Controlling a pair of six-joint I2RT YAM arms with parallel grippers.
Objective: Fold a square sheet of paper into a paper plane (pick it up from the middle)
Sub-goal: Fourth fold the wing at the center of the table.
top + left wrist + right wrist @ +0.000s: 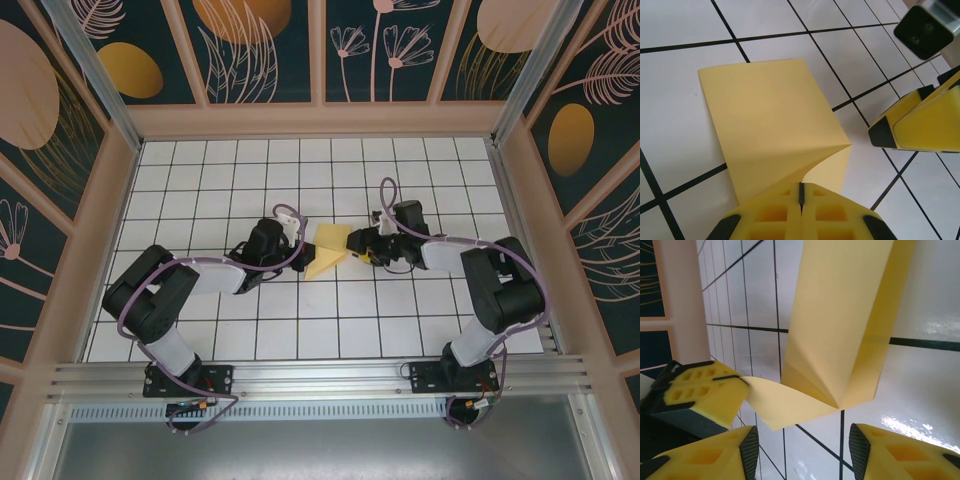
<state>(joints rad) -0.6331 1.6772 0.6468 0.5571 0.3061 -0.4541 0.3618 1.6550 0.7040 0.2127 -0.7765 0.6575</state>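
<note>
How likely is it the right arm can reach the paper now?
Probably yes: the right arm holds open jaws right by the paper, nothing between; the left arm pinches its far side.

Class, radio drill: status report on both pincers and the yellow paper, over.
Left pincer shut on yellow sheet's edge. Right pincer open, close by the sheet, not gripping. Sheet creased, partly folded. Nothing blocking either pincer.

Lab booth: printed walls [260, 50], tiled floor [300, 170].
</note>
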